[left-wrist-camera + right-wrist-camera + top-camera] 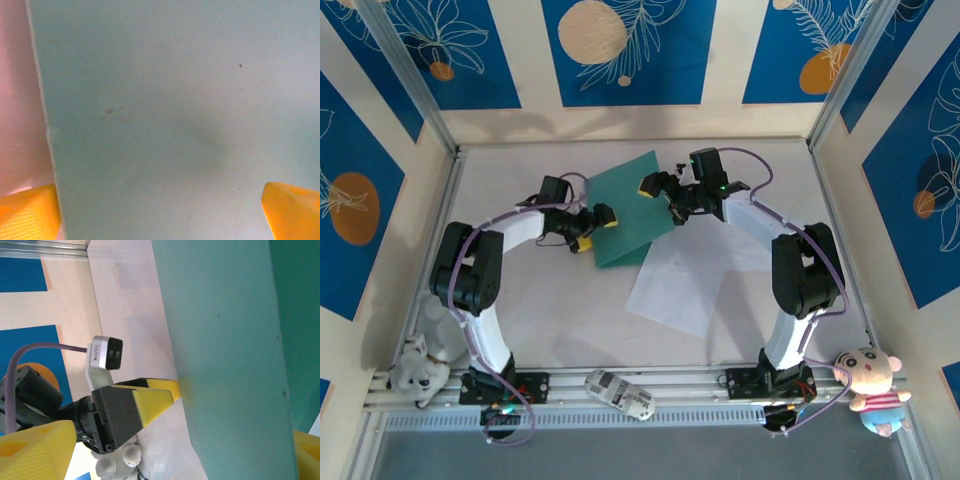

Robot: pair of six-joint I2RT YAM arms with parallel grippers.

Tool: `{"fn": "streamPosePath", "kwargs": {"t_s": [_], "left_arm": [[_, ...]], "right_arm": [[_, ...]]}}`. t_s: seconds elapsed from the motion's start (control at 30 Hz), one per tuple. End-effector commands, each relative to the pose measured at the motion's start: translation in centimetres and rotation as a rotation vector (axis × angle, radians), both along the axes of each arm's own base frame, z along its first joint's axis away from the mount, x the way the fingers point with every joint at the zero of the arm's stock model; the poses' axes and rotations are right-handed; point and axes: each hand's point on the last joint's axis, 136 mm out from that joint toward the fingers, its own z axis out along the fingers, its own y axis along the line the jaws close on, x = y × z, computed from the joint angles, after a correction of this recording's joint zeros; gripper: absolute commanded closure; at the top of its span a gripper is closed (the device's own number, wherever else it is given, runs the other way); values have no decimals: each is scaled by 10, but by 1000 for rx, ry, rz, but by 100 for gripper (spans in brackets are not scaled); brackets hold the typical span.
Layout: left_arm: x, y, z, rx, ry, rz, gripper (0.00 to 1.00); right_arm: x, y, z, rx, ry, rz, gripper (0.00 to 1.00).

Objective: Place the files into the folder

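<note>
Teal folder (625, 225) lies between left claw (594, 231) and right claw (660, 200), seemingly ungripped.

A fluffy white plush dog (420, 368) sits at the left end of the slotted aluminium rail (690, 383). A small white-and-grey car-shaped object (620, 393) lies on it. A round-faced plush doll in a pink striped top (872, 385) sits at the right end.

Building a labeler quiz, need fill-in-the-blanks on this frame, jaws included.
1. The left arm's jaws stand ___ above the teal folder.
2. By the robot's own sides, the white sheet lies to the folder's near ___.
3. The white plush toy sits at the table's near ___ corner.
Missing words: open; right; left.
</note>
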Motion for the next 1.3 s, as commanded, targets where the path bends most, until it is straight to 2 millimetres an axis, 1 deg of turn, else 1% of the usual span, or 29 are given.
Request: {"fn": "streamPosePath", "kwargs": {"t_s": [0.0,0.1,0.3,0.4,0.5,0.57,0.67,0.8,0.9,1.0,1.13,1.23,1.27], "left_arm": [[5,17,10,77,-34,-3,0],[-1,37,11,140,-23,8,0],[-16,64,17,137,-18,25,0],[-26,77,31,156,-53,31,0],[-35,91,59,186,-134,49,0],[-42,102,78,225,-188,67,0],[-51,121,109,283,-270,113,0],[-69,145,153,385,-398,169,0],[-82,155,176,434,-465,193,0],[-94,162,191,472,-503,202,0],[-102,164,203,485,-526,193,0],[-104,162,211,475,-545,188,0],[-104,161,213,470,-548,185,0]], "right_arm": [[-5,10,26,34,-42,47,11],[-5,19,31,45,-45,67,11],[-3,43,45,69,-63,106,11],[-2,56,53,84,-71,129,11],[-4,74,64,104,-79,156,11],[-5,89,75,129,-94,179,11],[-10,117,89,157,-113,229,11],[-18,155,97,188,-120,290,9],[-22,181,94,199,-118,328,9],[-25,200,90,207,-108,354,9],[-24,215,79,204,-105,369,8],[-17,225,58,196,-65,359,7],[-17,229,55,209,-52,369,7]]}}
